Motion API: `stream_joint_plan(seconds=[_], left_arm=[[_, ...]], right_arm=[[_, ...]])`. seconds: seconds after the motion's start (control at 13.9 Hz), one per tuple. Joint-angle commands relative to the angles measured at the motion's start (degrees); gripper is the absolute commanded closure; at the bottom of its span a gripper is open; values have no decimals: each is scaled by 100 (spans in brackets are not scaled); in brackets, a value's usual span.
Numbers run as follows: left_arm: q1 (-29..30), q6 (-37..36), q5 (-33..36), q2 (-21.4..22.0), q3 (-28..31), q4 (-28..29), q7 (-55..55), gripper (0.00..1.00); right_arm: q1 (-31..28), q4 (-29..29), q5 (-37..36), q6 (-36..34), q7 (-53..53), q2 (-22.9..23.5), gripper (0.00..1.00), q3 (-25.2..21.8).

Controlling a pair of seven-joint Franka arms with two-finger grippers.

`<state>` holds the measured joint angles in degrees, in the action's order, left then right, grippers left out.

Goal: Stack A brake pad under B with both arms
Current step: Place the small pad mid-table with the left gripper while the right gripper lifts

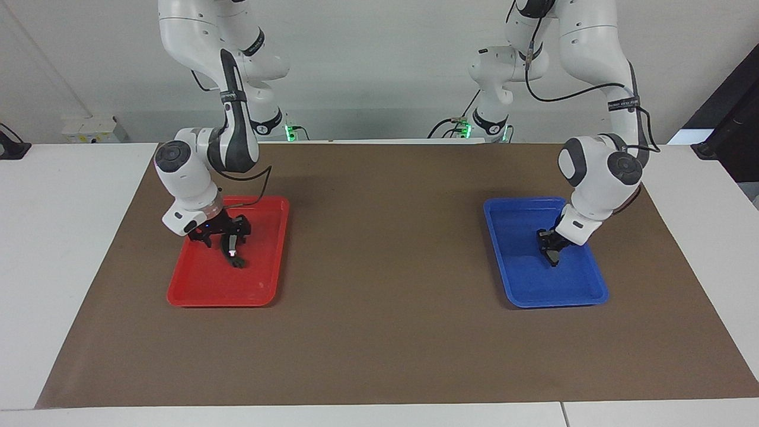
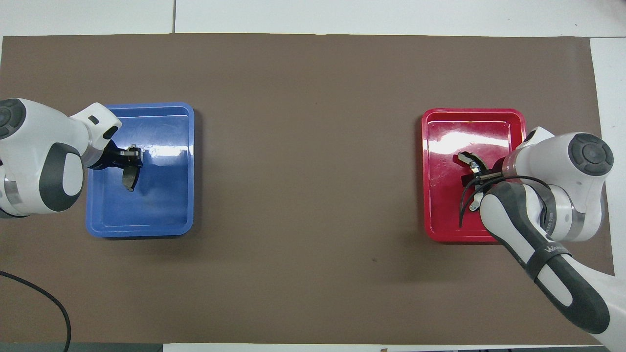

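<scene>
a brown mat [image 1: 379, 284] covers the tabletop [image 1: 65, 249]. on it sit a red tray [image 1: 195, 293] toward the right arm's end and a blue tray [image 1: 516, 284] toward the left arm's end, well apart. the right gripper [image 1: 228, 240] is down inside the red tray, its jaws still wide open around b [image 1: 232, 252], the long curved brake shoe; one silver-tipped end sticks out below the jaws and touches the tray floor. the left gripper [image 1: 551, 246] is down inside the blue tray, its jaws pinched on the a brake pad [image 2: 129, 178], which hangs just under them, close to the tray floor.
</scene>
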<state>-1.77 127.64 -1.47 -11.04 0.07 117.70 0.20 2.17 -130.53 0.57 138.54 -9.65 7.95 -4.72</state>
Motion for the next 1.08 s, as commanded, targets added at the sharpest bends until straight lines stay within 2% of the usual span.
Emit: stream_joint_plan(seconds=[0.0, 0.07, 0.36, 0.43, 0.5, 0.57, 0.72, 0.79, 1.01], left_arm=[[-322, -607, -81, 392, 28, -212, -255, 93], [-524, -696, -72, 392, 28, -274, -544, 94], [-1437, -241, -72, 375, 2, -204, -1661, 95], [-1736, -162, -72, 314, 2, -221, -1915, 96], [-1965, 39, -72, 252, -16, -256, -2283, 97], [-2246, 268, -72, 147, -16, -291, -2661, 97], [-2642, 585, -72, 33, -16, -327, -3146, 97], [-2835, 595, -81, 15, -16, -353, -3288, 96], [-3407, 613, -81, -739, -16, -975, -4069, 95]], right_arm=[[-15, -60, 110, 120, -143, 5, 4, 24], [-6, -86, 110, 129, -134, 5, 8, 24], [-6, -95, 110, 129, -134, 5, 27, 24], [-6, -95, 110, 120, -125, 5, 38, 42], [-6, -95, 110, 120, -116, 5, 63, 51], [-6, -87, 110, 111, -99, 5, 80, 51], [-6, -8, 110, 59, -81, 14, 99, 51], [-6, 27, 110, -2, -81, 5, 100, 68], [-6, 404, 118, -572, -46, -74, 100, 86]])
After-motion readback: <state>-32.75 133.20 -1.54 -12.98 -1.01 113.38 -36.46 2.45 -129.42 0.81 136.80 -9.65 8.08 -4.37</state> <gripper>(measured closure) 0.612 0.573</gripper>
